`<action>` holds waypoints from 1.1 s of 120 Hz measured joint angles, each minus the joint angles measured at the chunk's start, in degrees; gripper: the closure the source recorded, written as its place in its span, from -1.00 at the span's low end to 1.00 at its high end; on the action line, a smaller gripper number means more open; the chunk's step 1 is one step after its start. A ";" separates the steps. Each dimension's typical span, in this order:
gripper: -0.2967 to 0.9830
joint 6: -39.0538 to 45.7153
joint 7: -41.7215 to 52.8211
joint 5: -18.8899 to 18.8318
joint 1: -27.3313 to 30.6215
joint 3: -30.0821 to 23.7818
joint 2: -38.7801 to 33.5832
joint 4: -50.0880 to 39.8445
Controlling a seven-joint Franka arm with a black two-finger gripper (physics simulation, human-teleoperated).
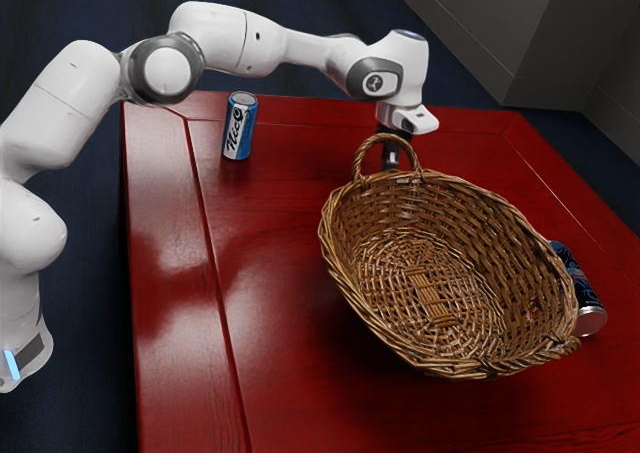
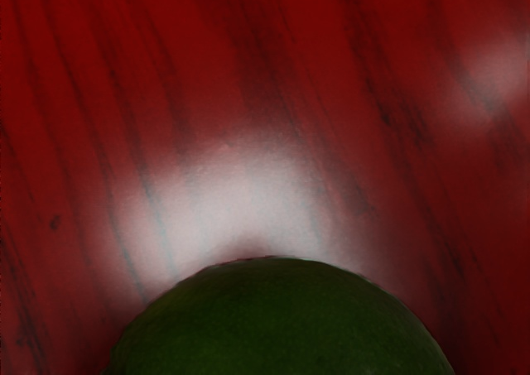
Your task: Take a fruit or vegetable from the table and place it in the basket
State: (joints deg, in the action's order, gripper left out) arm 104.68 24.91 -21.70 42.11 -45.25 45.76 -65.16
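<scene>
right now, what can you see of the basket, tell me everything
The basket is brown and looks woven from wicker: oval, open at the top, with a thick braided rim and a lighter, ladder-like strip in its floor. An arched handle rises at the end nearest the tool. It sits on the red table, opening up. A dark can lies close by at the exterior view's right; whether can or tool touches it, I can't tell.

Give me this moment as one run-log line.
gripper: low, just behind basket | green fruit: at gripper, hold unconfirmed, not in basket | blue can: upright on table
</scene>
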 joint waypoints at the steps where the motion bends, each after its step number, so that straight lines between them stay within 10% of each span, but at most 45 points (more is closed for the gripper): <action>1: 0.05 0.02 -0.06 -0.09 -0.05 0.00 -0.14 -0.03; 57: 0.07 -12.32 -5.54 5.25 -5.30 8.12 -33.52 -10.21; 104: 0.06 -22.41 -13.37 -10.62 -10.30 -20.40 -21.24 -0.21; 132: -0.20 -19.80 -17.65 -16.10 -15.53 -21.36 -15.03 -0.52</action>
State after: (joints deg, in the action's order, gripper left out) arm 84.88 7.26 -37.80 26.58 -66.61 30.73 -65.68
